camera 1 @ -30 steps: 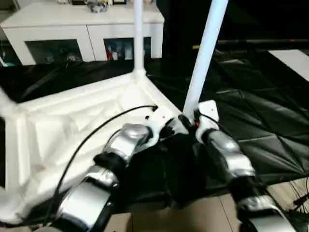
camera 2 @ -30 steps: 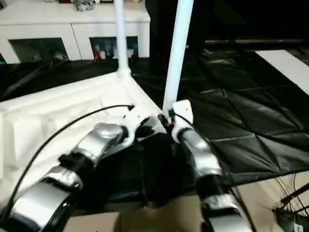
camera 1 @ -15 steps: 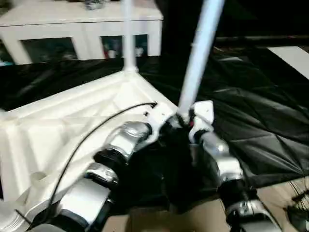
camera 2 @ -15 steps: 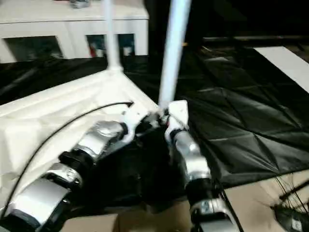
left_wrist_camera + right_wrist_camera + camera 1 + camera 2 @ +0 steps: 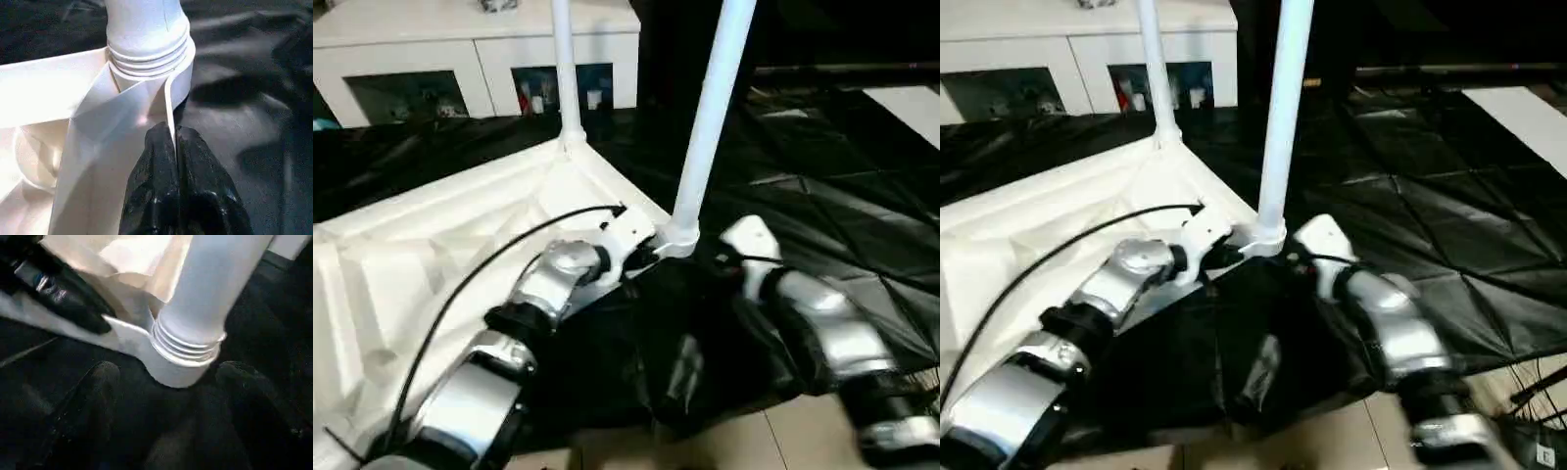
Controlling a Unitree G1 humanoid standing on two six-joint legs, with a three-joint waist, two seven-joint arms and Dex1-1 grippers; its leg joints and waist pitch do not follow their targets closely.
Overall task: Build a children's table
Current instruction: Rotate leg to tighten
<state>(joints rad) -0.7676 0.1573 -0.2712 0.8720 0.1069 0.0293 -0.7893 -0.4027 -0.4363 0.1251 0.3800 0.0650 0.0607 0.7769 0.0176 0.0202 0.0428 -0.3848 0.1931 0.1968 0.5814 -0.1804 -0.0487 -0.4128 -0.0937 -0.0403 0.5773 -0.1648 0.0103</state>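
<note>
Tabletop [image 5: 431, 245] lies upside down on black sheeting [image 5: 822, 196], two legs [image 5: 710, 117] upright in corner sockets. Left gripper [image 5: 173, 147] pinches the thin rim by the nearer socket [image 5: 183, 364]; right gripper [image 5: 168, 396] sits spread, seemingly just clear of it.

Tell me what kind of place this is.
Probably a room in a home or a lab set up like one. A white cabinet with glass doors and small items inside stands at the back, black sheeting covers a raised work table, and an upturned white table lies on it for assembly.
</note>
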